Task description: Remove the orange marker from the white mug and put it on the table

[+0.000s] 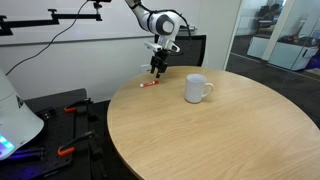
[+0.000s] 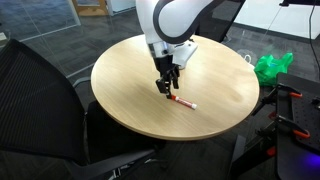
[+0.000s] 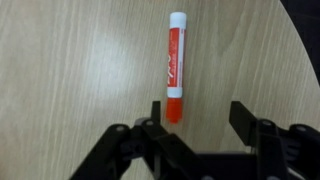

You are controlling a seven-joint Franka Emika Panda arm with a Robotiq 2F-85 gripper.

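Observation:
The orange marker [image 3: 174, 67] lies flat on the round wooden table, with a white body end and an orange cap. It also shows in both exterior views [image 1: 148, 86] [image 2: 182, 103]. The white mug [image 1: 197, 88] stands upright on the table, apart from the marker; it is hidden behind the arm in the other exterior view. My gripper [image 3: 198, 116] is open and empty, hovering just above the marker, whose orange cap lies near one finger. The gripper shows in both exterior views [image 1: 157, 70] [image 2: 166, 89].
The round wooden table [image 1: 230, 130] has its edge close to the marker [image 2: 130, 110]. A black chair [image 2: 40, 100] stands by the table. A green bag [image 2: 272, 66] sits beyond it. Black equipment with orange clamps [image 1: 60, 120] lies beside the table.

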